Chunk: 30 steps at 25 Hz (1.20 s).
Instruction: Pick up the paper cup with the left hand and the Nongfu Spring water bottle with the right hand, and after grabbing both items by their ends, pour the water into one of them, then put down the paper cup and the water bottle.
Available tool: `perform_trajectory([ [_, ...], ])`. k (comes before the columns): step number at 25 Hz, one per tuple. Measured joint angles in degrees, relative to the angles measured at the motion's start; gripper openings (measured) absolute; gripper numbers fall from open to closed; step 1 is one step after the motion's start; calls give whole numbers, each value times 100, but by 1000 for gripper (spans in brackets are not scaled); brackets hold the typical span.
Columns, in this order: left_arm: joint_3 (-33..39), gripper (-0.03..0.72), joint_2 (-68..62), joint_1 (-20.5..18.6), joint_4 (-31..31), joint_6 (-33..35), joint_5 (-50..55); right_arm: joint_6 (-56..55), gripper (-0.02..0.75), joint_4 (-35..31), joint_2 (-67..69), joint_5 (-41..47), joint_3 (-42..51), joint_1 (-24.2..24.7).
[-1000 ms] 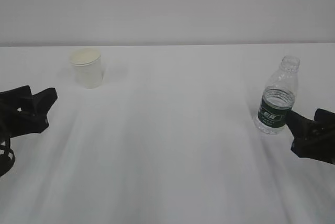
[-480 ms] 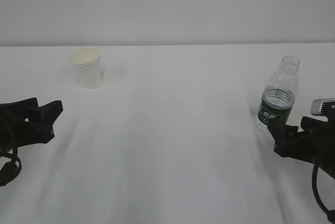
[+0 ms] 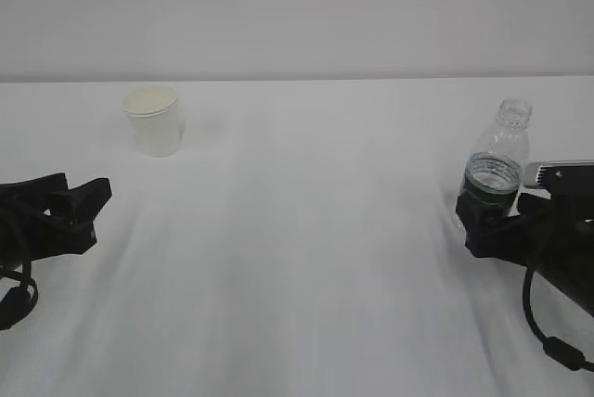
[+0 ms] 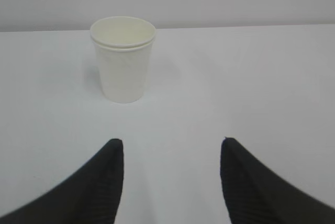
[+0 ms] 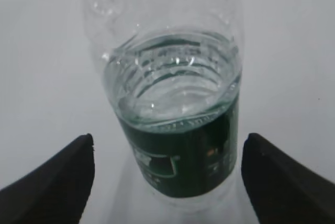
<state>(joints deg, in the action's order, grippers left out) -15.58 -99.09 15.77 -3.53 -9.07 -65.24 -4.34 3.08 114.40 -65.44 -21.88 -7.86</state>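
The white paper cup [image 3: 153,121] stands upright at the far left of the table; in the left wrist view the paper cup [image 4: 123,59] is ahead of my fingers and a little left of centre. My left gripper [image 3: 85,190] [image 4: 171,143] is open and empty, well short of the cup. The uncapped Nongfu Spring water bottle [image 3: 501,151] stands upright at the right. Its green label [image 5: 180,153] fills the lower middle of the right wrist view, with the water [image 5: 172,80] reaching just above that label. My right gripper [image 3: 475,219] [image 5: 168,139] is open, one finger on each side of the bottle's lower part, not touching it.
The white table [image 3: 306,258] runs back to a pale wall [image 3: 297,7]. A black cable [image 3: 548,341] loops under the right arm and another [image 3: 14,300] hangs by the left arm.
My right gripper has moved up to the bottle and its jaws have widened around the lower part. The left gripper edged slightly down, then held still. Cup and bottle have not moved.
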Motion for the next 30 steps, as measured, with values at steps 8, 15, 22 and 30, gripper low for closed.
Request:
perform_trajectory([
  [8, 0, 417, 0, 0, 0, 0, 0, 36, 664, -35, 4, -13, -286, 0],
  [15, 0, 416, 0, 0, 0, 0, 0, 49, 663, -141, 29, -24, -483, 0],
  [22, 0, 416, 0, 0, 0, 11, -3, 49, 663, -161, 432, -35, -695, 0],
  [30, 0, 415, 0, 0, 0, 11, -13, 58, 662, -174, 489, -35, -874, 0],
])
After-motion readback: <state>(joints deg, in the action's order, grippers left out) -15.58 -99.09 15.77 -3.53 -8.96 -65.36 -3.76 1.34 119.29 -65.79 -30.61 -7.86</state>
